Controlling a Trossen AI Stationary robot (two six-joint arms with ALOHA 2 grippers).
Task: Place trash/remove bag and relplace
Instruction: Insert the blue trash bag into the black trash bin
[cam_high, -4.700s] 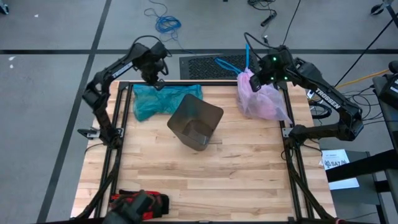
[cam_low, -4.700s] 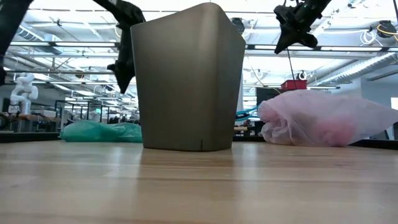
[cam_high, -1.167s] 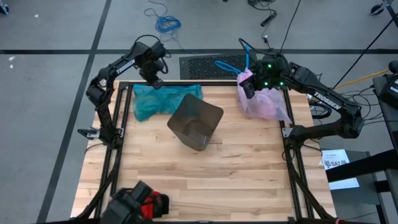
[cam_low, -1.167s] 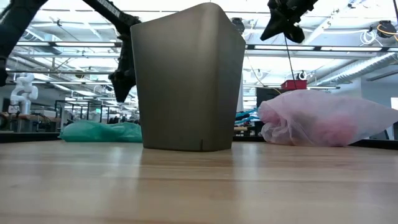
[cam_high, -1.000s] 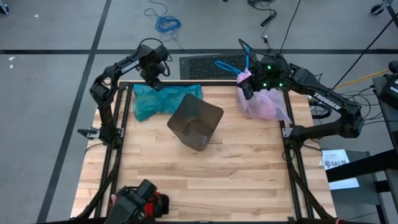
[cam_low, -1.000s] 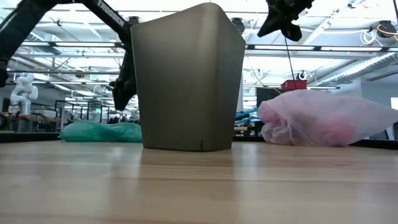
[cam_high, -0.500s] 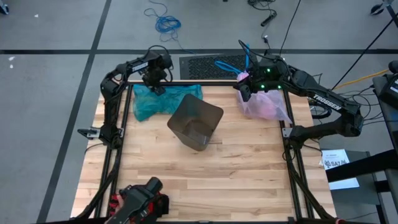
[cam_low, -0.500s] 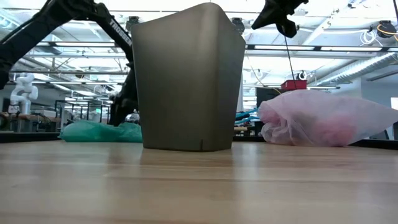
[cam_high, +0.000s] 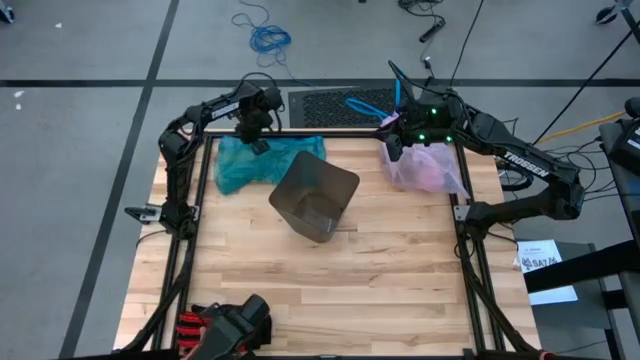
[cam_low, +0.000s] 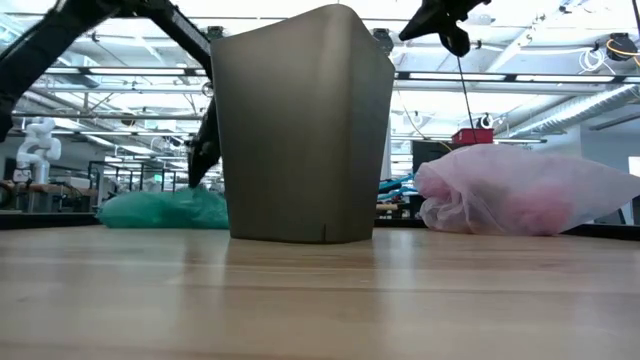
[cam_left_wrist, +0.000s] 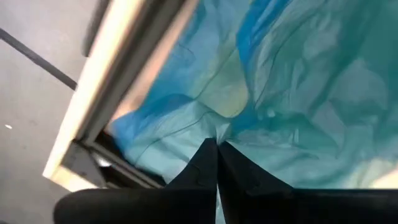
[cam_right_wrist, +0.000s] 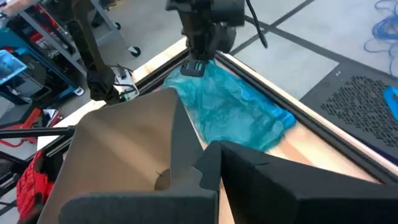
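Note:
The bag (cam_high: 432, 168), pale pink and full, lies on the table's far right corner; in the low view the bag (cam_low: 520, 190) rests on its side. My right gripper (cam_high: 390, 147) hangs shut above its far left end. A teal bag (cam_high: 240, 165) lies crumpled at the far left, with my left gripper (cam_high: 258, 143) shut on it near the table's far edge. Between the two bags a grey-brown bin (cam_high: 315, 195) stands upright on its base, mouth up. My left gripper pinches the teal bag's thin film (cam_left_wrist: 214, 132) between its two fingertips, close to the bag's far edge. The fingers come from above, pointing steeply down. One layer or several, I cannot tell. The teal bag lies on the table. My right gripper is shut high above the bag. The bag lies on the table.
A black frame rail (cam_high: 300, 131) runs along the table's far edge behind both bags. Blue string (cam_high: 365, 105) lies over a floor grate (cam_high: 330, 105) beyond it. A red-and-black glove shows at the near left edge. Bare wood lies in front of the bin.
My left gripper has sunk almost straight down onto the teal bag, and has shut on its film. The glove at the near left edge has stayed in place. The bin and the pink bag have stayed in place.

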